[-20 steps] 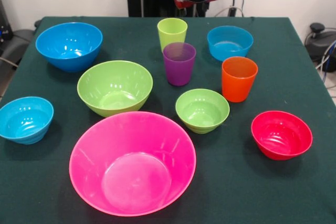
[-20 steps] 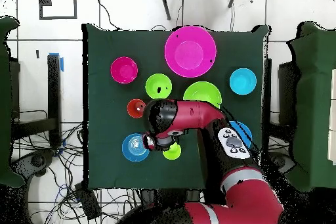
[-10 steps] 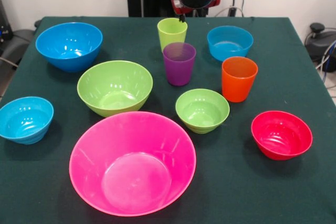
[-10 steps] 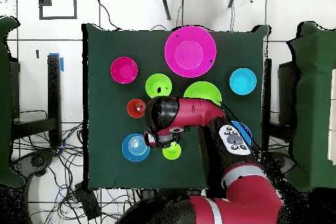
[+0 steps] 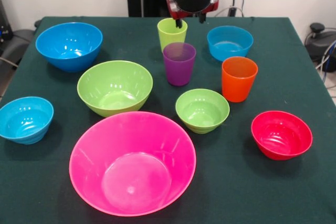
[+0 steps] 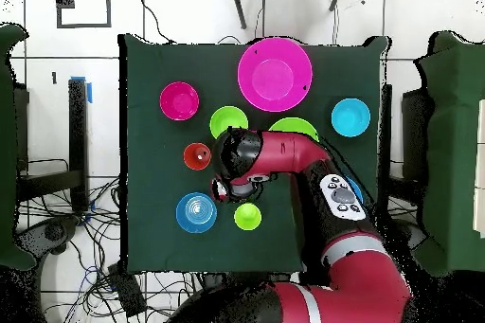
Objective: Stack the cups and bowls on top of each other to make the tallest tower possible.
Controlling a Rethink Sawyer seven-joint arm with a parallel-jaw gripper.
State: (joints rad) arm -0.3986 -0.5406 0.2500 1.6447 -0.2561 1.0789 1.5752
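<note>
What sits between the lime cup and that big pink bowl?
The purple cup stands right in front of the lime cup; nearer the pink bowl sit two green bowls.

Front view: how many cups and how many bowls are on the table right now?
Cups: 3: lime green cup, purple cup, orange cup.
Bowls: 7: pink bowl, large green bowl, large blue bowl, small green bowl, two light-blue bowls, red bowl.
Total: 10.
</note>
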